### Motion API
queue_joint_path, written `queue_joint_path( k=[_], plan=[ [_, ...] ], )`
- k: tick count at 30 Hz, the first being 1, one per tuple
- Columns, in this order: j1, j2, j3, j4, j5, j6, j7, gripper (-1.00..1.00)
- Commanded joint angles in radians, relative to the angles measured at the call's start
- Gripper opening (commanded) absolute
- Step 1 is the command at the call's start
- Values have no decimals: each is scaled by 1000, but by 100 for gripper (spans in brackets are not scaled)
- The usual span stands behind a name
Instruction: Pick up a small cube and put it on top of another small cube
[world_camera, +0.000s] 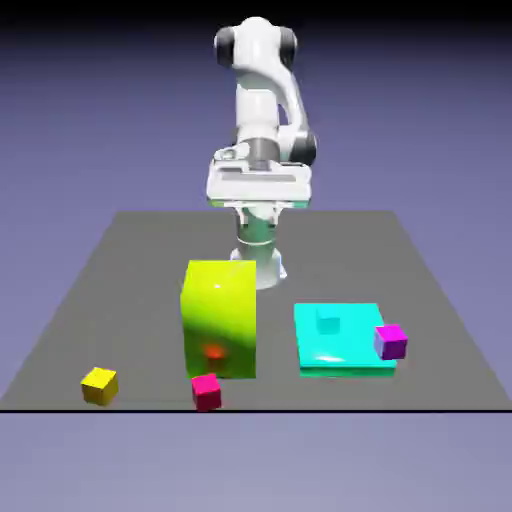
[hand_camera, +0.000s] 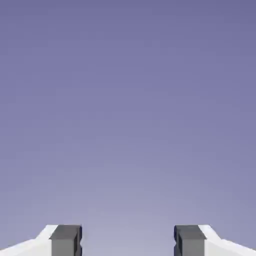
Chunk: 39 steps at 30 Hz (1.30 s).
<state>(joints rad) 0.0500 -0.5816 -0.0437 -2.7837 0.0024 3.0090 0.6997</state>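
A: Fig. legend, pls. Where's the tool and why up there?

B: Arm folded back w/ the hand raised well above the counter. Hand view shows only plain blue-violet backdrop between two grey fingertips, so it looks out level, not down at any item. Tips stand well apart, nothing betw. them: tool spread, empty.

A: Task items?

B: Small cube, hot-pink, sits on the counter near its front edge, just in front of the lime block; a reddish glow on the block's front face is prob. its reflection. Another small cube, purple w/ magenta top, sits at the right edge of the flat cyan slab, toward the exterior view's right; can't tell whether it rests on the slab or just beside it. The two are well apart.

A: Others?

B: Yellow cube at front, exterior view's left; small cyan cube atop the slab.

A: Stage?

B: Judged: start; no grasp yet. Lime block crowds the pink cube's rear, so approach from above seems safest.
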Motion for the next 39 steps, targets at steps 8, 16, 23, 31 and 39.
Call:
queue_joint_path(
  k=[8, 16, 23, 31, 39],
  plan=[
    [252, -77, -290, 174, 16, -186, -274, 0],
    [504, -154, -580, 349, 31, -372, -548, 0],
    [724, -221, -834, 501, 45, -534, -788, 0],
    [976, -298, -1124, 675, 61, -720, -1062, 0],
    [1228, -374, -1413, 850, 77, -906, -1336, 0]
  ],
)
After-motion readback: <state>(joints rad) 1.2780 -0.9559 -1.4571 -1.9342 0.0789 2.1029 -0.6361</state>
